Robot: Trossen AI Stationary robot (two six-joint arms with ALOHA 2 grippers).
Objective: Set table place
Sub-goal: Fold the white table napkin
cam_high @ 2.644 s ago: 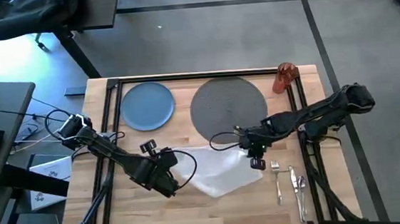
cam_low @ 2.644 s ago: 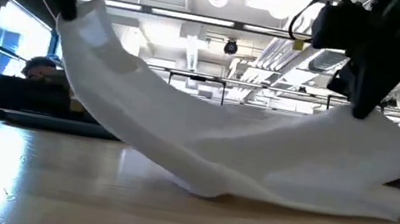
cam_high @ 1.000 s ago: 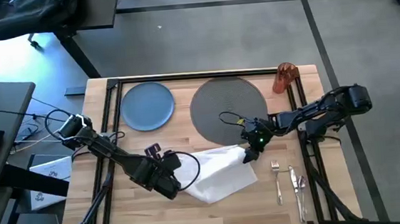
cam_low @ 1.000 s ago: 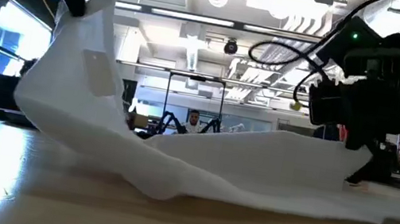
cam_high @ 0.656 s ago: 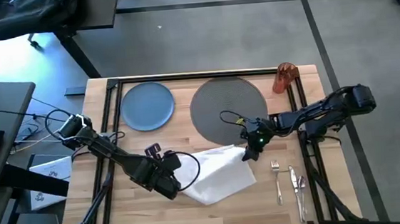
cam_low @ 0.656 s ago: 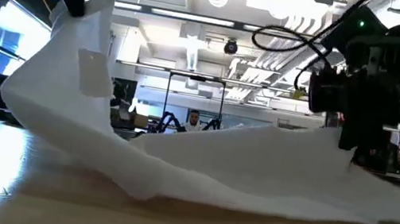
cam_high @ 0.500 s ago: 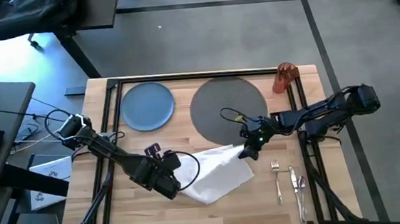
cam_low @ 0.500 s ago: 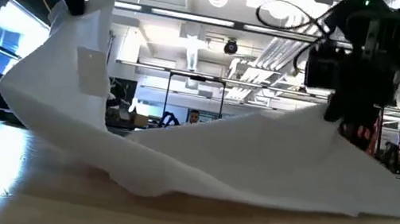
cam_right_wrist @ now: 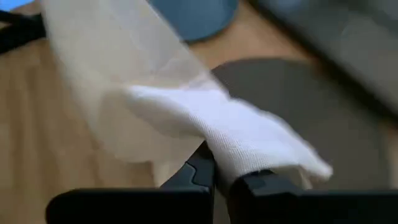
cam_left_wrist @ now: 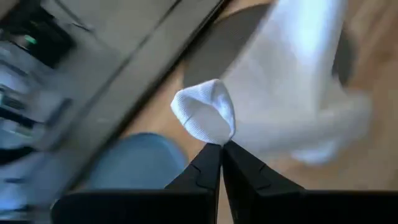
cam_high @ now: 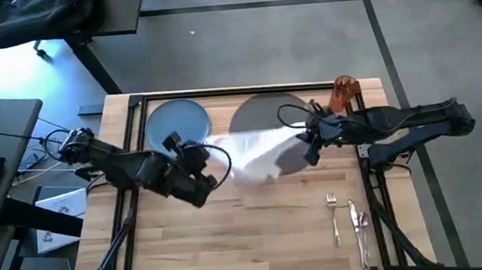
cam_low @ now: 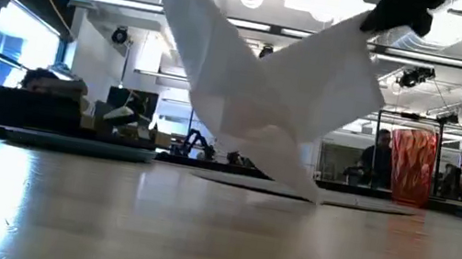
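Napkin (cam_high: 255, 154) now lifted off table (cam_high: 266, 228), pinched between left gripper (cam_high: 207, 168) and right gripper (cam_high: 308, 144), carried toward far grey mat (cam_high: 261, 116).

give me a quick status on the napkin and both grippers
Left gripper and right gripper each shut on a napkin corner. Napkin lifted, sagging over the grey mat. Nothing blocking.

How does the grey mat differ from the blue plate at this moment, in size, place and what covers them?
The grey mat is larger than the blue plate. In the high view the mat lies near the table's middle, the plate to its left. The white napkin, held up by the left hand and the right hand, hangs over part of the mat but not the plate. Both are round and lie flat.
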